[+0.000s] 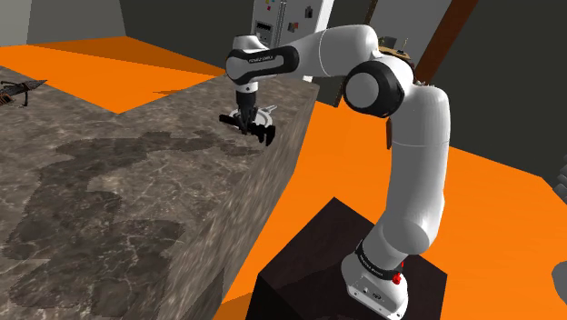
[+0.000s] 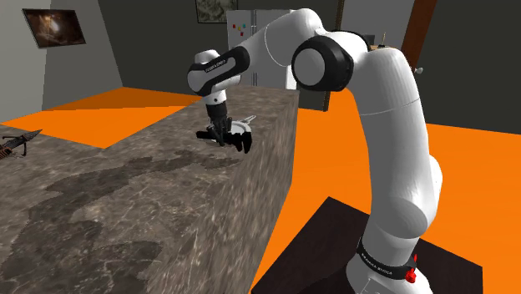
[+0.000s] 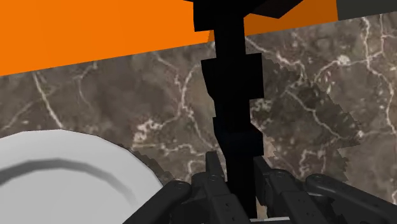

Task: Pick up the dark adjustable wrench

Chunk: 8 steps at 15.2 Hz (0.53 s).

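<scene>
Wrench was plain black all over, with no shine or marking to be made out: a long narrow bar whose edges ran in blocky steps. In the wrist view it rose from between the fingers up the middle of the frame. It widened into a notched section about halfway along. Its far end passed beyond the edge of the tabletop and over the orange floor. The tool was clamped on it, with one black finger pressed against each side of the bar's near end. A darker blocky patch lay on the stone just beside the bar, and a white plate filled the lower left of the frame.

In the shoulder view the tool hung at the upper middle of the frame, pointing down near the far corner of the brown veined tabletop. The wrench stuck out of it toward the lower right as a short dark bar, with the plate just behind. Whether the wrench was clear of the stone I could not tell.

In the second exterior view the wrench lay roughly level under the tool, close to the tabletop's right edge. The white arm arched over from the lower right of the frame.
</scene>
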Motion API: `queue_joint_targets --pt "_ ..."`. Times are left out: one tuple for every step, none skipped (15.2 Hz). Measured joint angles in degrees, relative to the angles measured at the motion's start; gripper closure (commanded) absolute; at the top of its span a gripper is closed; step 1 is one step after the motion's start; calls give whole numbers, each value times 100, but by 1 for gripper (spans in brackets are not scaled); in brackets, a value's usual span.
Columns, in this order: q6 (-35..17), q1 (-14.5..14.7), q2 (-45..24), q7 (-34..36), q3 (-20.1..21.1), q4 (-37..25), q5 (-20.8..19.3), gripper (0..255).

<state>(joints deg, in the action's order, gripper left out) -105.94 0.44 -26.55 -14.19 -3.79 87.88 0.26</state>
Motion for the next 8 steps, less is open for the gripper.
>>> queue_joint_targets --pt "77 0 20 -1 0 -57 -1 255" --pt "130 4 55 5 0 -75 -3 255" --pt "201 6 62 7 1 -140 -3 255" --pt "278 5 63 5 0 -216 -3 255" --pt "339 6 112 5 -1 -226 -6 255" --pt "404 3 115 1 -2 -291 -6 255" --pt "474 2 116 0 -3 -358 -6 255" --pt "513 4 150 1 -4 -363 -8 255"
